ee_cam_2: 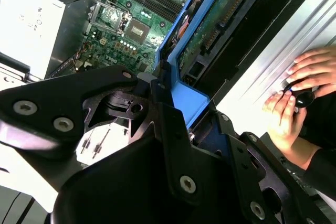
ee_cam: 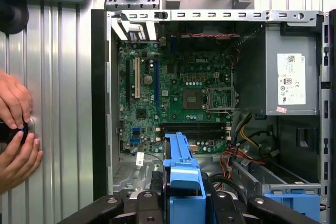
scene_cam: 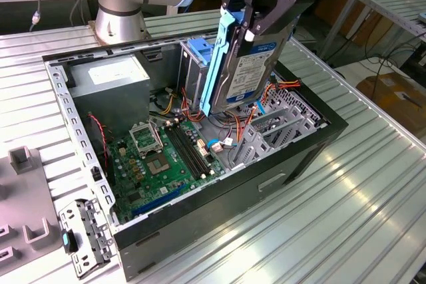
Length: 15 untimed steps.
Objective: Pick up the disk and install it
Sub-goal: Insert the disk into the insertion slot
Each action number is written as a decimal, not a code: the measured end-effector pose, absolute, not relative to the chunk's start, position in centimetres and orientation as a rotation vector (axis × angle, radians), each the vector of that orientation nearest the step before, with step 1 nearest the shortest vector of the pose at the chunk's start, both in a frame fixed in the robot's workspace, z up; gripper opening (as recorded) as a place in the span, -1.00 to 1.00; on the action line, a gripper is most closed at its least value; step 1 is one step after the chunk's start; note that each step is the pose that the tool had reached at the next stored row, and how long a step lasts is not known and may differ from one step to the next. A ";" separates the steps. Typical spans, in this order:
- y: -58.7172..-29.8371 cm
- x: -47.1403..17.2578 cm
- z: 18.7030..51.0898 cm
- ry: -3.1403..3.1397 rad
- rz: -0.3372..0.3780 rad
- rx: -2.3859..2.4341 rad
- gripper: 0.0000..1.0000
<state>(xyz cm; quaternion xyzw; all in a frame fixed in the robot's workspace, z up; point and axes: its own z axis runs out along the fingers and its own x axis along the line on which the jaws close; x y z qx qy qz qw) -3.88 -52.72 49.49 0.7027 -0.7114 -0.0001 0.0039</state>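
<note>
My black gripper [scene_cam: 251, 21] clamps the silver-grey, blue-railed metal disk [scene_cam: 251, 74] nearly upright (upper centre, exterior view) over the open black computer case [scene_cam: 279, 171].

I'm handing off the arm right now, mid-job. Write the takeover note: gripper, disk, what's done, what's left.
Gripper: shut on the disk, which is held on end over the open computer case.
Done: the disk is picked up.
Left: the disk is not yet seated in the case.
Note: a person's hands are on the table beside the case.
</note>
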 end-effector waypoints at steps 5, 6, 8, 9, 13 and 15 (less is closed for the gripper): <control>-53.6 -3.8 49.4 -2.230 0.000 2.202 -0.26; -53.8 -3.7 49.4 -2.230 -0.001 2.202 -0.26; -53.9 -3.3 49.3 -2.230 0.000 2.202 -0.26; -54.0 -2.9 49.3 -2.230 0.000 2.202 -0.26; -54.0 -1.9 49.2 -2.230 0.000 2.202 -0.26; -54.0 -1.3 49.2 -2.229 0.000 2.202 -0.26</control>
